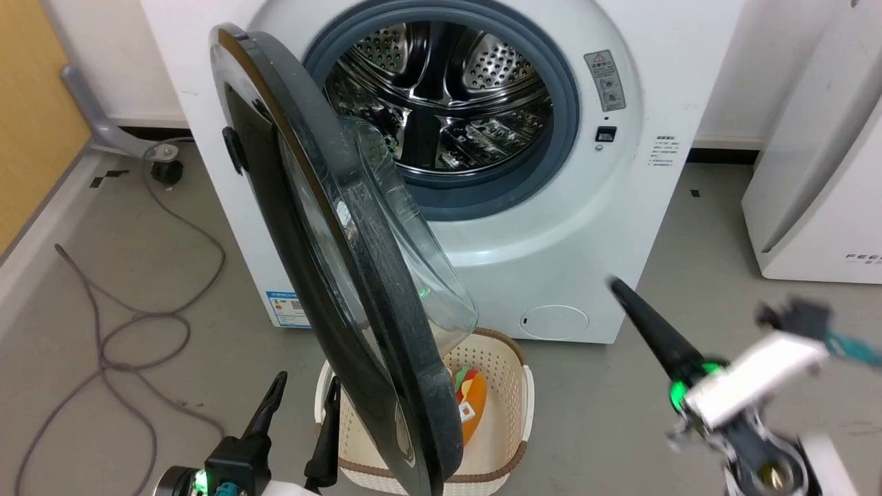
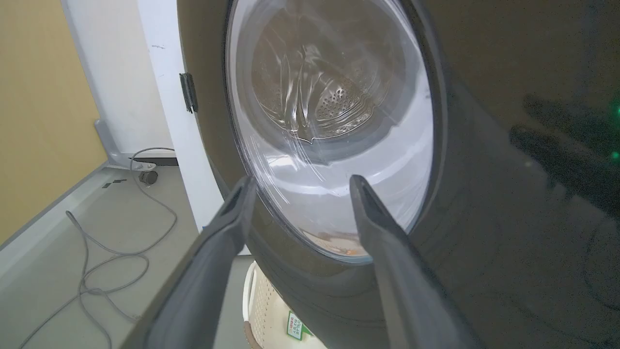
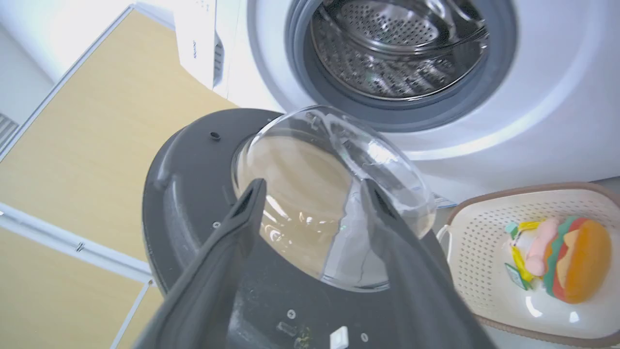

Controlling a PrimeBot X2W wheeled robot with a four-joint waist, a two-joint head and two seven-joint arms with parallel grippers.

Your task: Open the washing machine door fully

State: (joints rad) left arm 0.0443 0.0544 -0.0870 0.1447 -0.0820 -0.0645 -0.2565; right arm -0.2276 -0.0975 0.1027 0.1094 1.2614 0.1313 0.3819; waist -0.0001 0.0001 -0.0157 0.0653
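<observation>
Closest to my head camera sits the left gripper (image 1: 306, 386), low at the left, its fingers (image 2: 213, 257) spread wide and holding nothing. They point at the outer face of the washing machine door (image 1: 406, 358), close to its lower edge; whether they touch it, I cannot tell. That door stands swung out from the white washing machine (image 1: 586, 207), hinged on my left and nearly edge-on to me, its clear glass bowl bulging to the right. Behind it the steel drum (image 1: 448, 89) lies uncovered inside its grey ring. On the floor (image 1: 620, 413) under the door's lower edge stands a pale perforated basket (image 1: 515, 386) with a colourful soft toy (image 1: 472, 406) inside. My right gripper (image 3: 312, 186) hangs blurred at the lower right, well apart from the door — its fingers are parted too, with nothing between them. A grey cable (image 1: 148, 317) loops over the floor to the left.
</observation>
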